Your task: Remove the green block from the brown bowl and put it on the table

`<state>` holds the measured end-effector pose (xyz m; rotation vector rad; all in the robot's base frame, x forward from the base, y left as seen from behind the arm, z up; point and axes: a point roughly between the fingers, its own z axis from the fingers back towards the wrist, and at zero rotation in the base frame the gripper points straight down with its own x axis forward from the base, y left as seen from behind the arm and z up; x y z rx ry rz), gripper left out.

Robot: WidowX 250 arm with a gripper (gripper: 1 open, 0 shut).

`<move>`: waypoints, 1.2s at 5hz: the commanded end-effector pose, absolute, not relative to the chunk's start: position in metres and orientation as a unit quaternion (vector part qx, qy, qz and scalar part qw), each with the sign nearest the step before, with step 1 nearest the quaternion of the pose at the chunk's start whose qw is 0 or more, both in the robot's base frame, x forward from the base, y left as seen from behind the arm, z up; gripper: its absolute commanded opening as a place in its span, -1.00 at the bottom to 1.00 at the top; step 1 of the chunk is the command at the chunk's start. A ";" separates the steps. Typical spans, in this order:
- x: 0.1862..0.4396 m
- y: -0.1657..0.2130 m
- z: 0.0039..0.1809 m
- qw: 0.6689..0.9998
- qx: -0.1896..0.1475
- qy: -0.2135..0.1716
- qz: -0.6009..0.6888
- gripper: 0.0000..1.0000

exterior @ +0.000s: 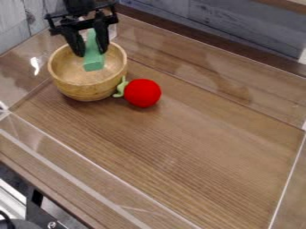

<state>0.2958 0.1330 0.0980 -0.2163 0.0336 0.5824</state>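
The black pincer (89, 45) hangs over the brown bowl (74, 85), pointing almost straight down, its two fingers clenched on the green block (92, 57). The block stands upright between the fingers, its lower end above the bowl's pale inside; it seems to be clear of the wood, though the angle makes that hard to judge. The bowl sits near the far left corner of the worktop (191, 152). Just beside its right rim lies a red ball (143, 93) with a small green bit toward the bowl. Clear plastic walls (30, 134) edge the worktop.
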 end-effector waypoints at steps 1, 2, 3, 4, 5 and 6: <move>0.309 0.110 0.132 0.957 -0.107 -0.029 0.269 -1.00; 0.317 0.086 0.136 0.966 -0.117 -0.022 0.231 -1.00; 0.321 0.060 0.132 0.974 -0.119 -0.017 0.191 -1.00; 0.316 0.034 0.131 0.979 -0.118 -0.014 0.163 -1.00; 0.309 0.038 0.140 0.979 -0.120 -0.019 0.163 -1.00; 0.298 0.024 0.125 0.989 -0.114 -0.007 0.090 -1.00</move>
